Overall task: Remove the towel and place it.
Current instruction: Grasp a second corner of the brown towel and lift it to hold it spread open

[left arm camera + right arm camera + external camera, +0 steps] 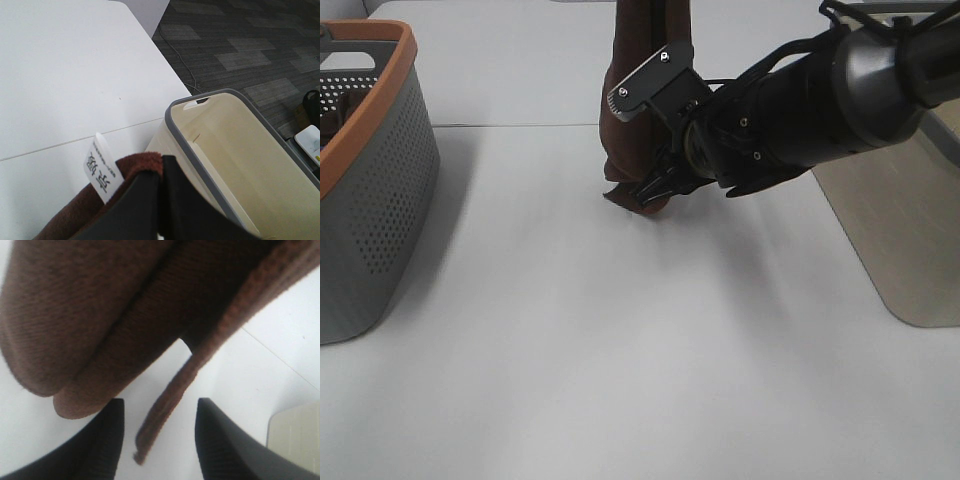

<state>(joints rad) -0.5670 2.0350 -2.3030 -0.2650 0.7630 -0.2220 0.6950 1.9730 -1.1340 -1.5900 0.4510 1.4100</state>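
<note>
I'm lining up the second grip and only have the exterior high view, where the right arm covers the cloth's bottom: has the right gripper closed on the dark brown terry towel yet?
Observer: No. In the right wrist view the right gripper stands open. A thin hem strip of the dark brown terry towel hangs loose between its fingers.
Operator: What holds the top, above my frame?
Observer: The left gripper, shut on the towel's upper edge.
Operator: Where is the label?
Observer: The small white printed tag sticks out right beside that grip.
</note>
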